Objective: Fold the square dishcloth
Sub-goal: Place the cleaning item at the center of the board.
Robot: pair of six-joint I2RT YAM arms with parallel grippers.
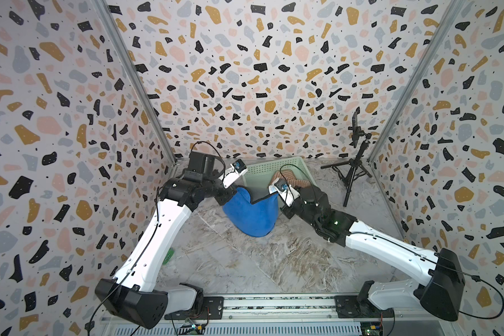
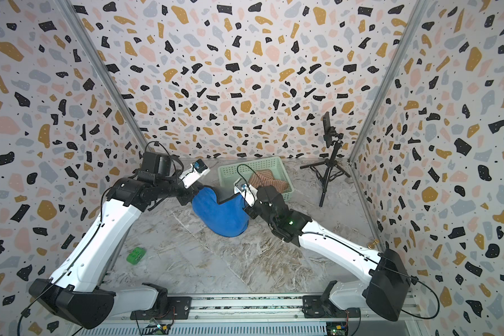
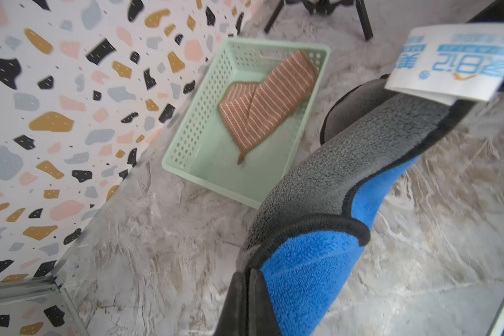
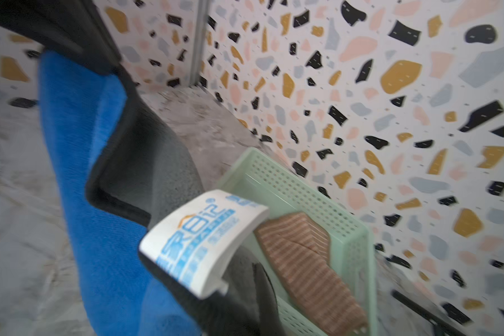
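Pinching the blue-and-grey microfibre dishcloth (image 1: 249, 215) by two corners, your left end effector (image 3: 246, 276) and right end effector (image 1: 282, 203) hold it up; a pale green perforated plastic basket (image 1: 262, 168) sits just behind.

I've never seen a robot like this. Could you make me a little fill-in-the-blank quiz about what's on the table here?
The dishcloth held between the left gripper and the right gripper is grey on one face and ____ on the other.
The striped cloth lies inside a pale green ____.
A black three-legged ____ stands on the table near the back wall.
Missing words: blue; basket; tripod.
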